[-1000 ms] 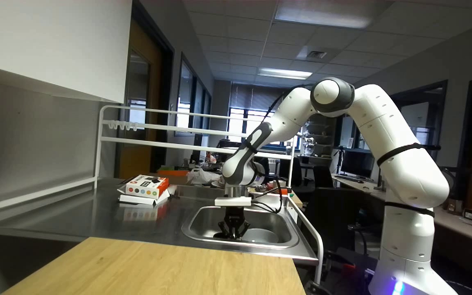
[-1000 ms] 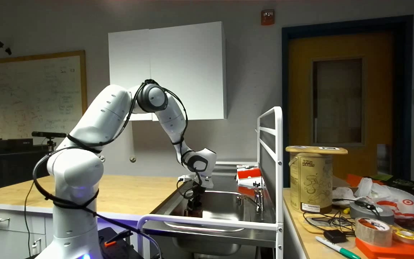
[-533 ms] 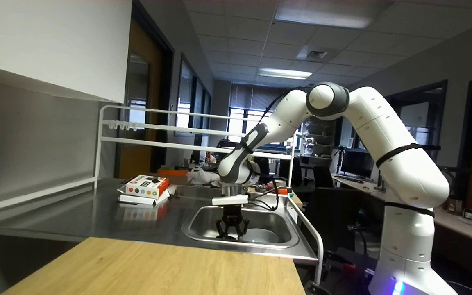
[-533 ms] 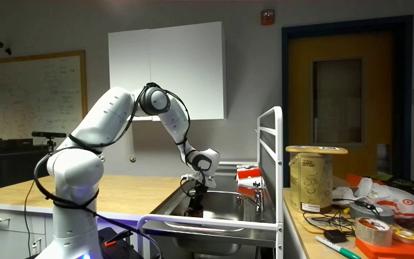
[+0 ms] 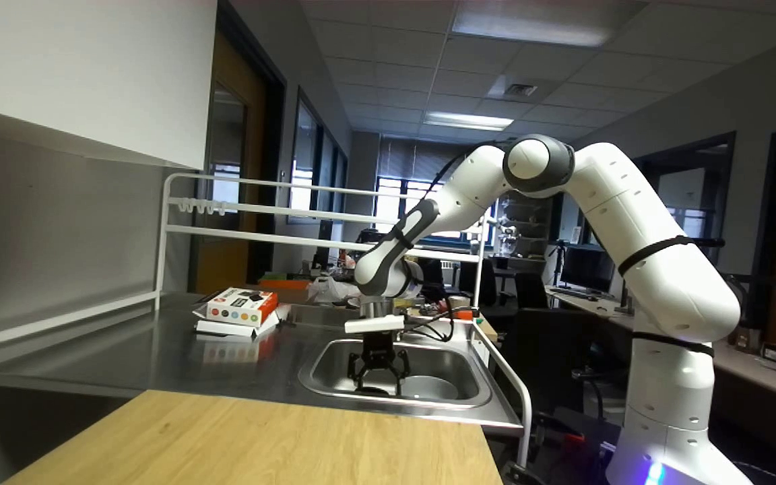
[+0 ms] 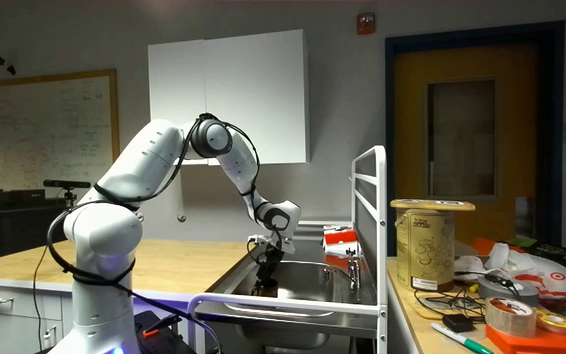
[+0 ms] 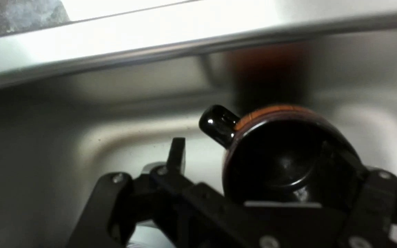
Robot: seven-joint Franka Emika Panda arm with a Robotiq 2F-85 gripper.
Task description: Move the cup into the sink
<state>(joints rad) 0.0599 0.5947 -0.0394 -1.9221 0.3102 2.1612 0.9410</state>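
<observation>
The dark reddish-brown cup (image 7: 284, 155) stands upright in the steel sink (image 5: 438, 369), its black handle pointing to the upper left in the wrist view. In an exterior view the cup (image 6: 267, 291) shows low in the basin, under the hand. My gripper (image 7: 260, 151) is open just above it. The left finger (image 7: 176, 151) stands clear of the cup, over bare basin. The right finger overlaps the cup's mouth; whether it is inside or above the rim I cannot tell. In an exterior view the gripper (image 5: 379, 385) spreads its fingers above the basin floor.
A white rail (image 6: 288, 302) runs along the sink's side, and a faucet (image 6: 353, 275) rises at the basin's edge. A red-and-white box (image 5: 241, 306) lies on the steel counter. The wooden tabletop (image 5: 260, 438) borders the counter. A round metal shape (image 5: 430, 387) shows inside the basin.
My gripper's fingers have spread from shut to wide open, letting go of the cup. The hand has risen slightly and shifted a little left in an exterior view. The cup stays in the sink.
</observation>
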